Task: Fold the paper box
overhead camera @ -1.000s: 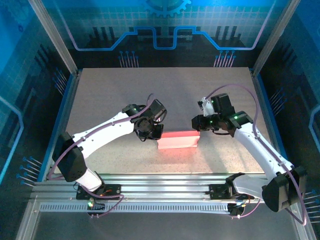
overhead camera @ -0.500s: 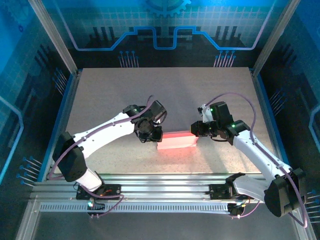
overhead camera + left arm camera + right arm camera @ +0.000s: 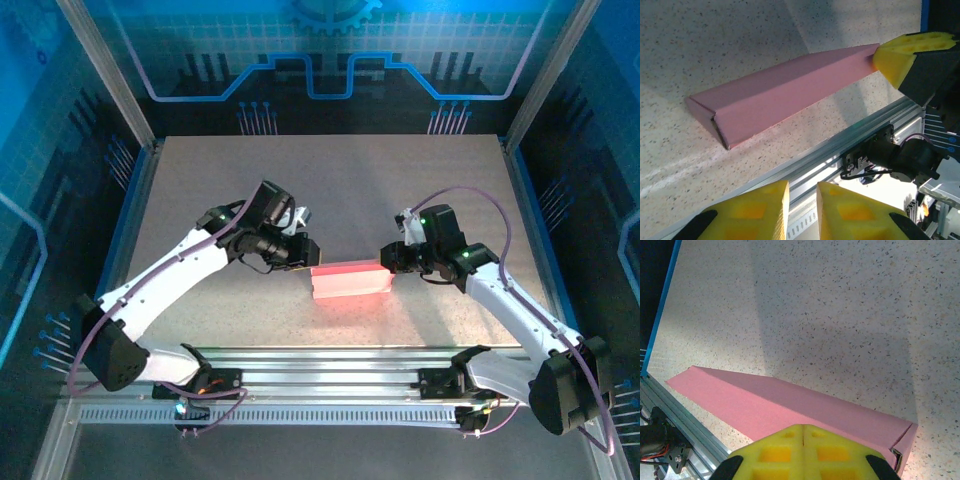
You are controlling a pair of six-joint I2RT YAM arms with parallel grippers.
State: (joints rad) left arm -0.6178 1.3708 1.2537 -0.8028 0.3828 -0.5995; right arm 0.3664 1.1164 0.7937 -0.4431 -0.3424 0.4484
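Top view: the left gripper (image 3: 303, 251) had risen beside the paper box (image 3: 350, 280) at centre; bare table (image 3: 330, 180) lay above. Left wrist: jaws slightly parted, empty. Right wrist: the right gripper (image 3: 804, 432), clenched, hung over the box's lower-right end.

A pink box (image 3: 350, 280) lies on the speckled table (image 3: 330, 180), long and low, slightly nearer the front than the middle, its length running left to right. The left gripper (image 3: 304, 250) sits just beside the box's left end, towards the far side, and a small gap seems to separate them. The right gripper (image 3: 389, 256) is at the box's right end, on its far top corner, and appears to touch it. Its fingers are too small to tell apart. Both arms reach inward from their bases on the metal rail (image 3: 320, 362) at the near edge. Blue-lit panels (image 3: 330, 60) stand behind the table.
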